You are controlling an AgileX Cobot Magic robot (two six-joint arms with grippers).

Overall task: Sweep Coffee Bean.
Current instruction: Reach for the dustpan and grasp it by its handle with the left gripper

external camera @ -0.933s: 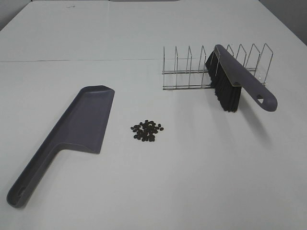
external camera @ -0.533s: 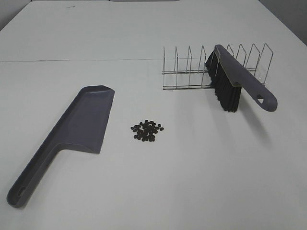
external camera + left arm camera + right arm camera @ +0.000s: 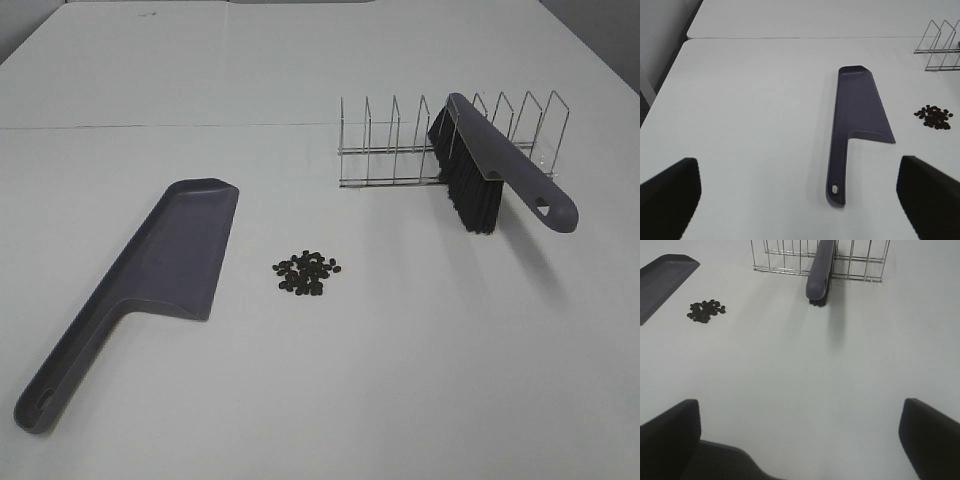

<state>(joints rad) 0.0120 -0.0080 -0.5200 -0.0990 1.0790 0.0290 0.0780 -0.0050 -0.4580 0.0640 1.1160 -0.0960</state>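
Note:
A small cluster of dark coffee beans lies on the white table, also in the left wrist view and the right wrist view. A grey-purple dustpan lies flat to their left, handle toward the front; the left wrist view shows it whole. A grey brush with black bristles leans in a wire rack; the right wrist view shows its handle end. My left gripper is open, short of the dustpan's handle. My right gripper is open, well short of the brush. Both hold nothing.
The wire rack stands at the back right with thin upright dividers. A table seam runs across the back. The table's left edge shows in the left wrist view.

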